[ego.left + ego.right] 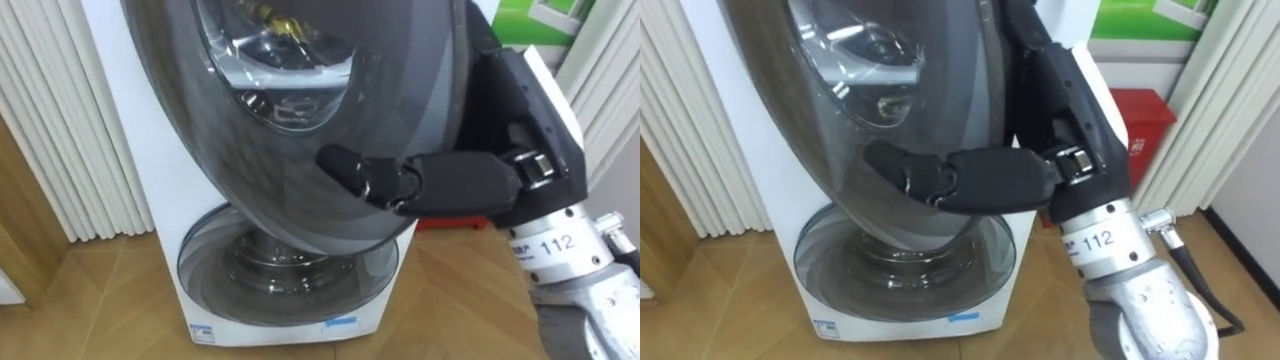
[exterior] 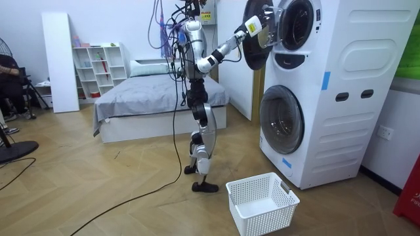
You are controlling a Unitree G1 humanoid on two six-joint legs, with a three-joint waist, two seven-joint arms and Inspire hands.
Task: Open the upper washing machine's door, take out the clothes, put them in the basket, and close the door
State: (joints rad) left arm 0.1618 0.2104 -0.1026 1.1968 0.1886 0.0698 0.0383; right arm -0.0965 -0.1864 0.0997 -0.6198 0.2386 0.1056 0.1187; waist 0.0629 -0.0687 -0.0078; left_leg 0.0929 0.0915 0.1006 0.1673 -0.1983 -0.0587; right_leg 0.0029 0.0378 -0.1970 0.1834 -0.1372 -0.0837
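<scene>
Two white front-loading washing machines are stacked, and I stand facing them. The upper machine's round dark door (image 1: 290, 120) with its glass bowl is swung partly out from the drum opening (image 2: 296, 23). My right hand (image 1: 440, 185) is at the door's right edge, fingers pointing up and only the thumb stretched to the left across its front. It shows again as the right hand (image 1: 990, 180) on the door (image 1: 890, 120). In the room view my right arm is raised to the door (image 2: 257, 39). The lower machine's door (image 1: 290, 265) is closed.
A white plastic laundry basket (image 2: 262, 203) stands on the wooden floor in front of the machines, beside my feet. White slatted panels (image 1: 70, 130) flank the machine's left; a red container (image 1: 1140, 110) stands to its right. A bed (image 2: 151, 98) lies behind me, and a person (image 2: 8, 72) sits far left.
</scene>
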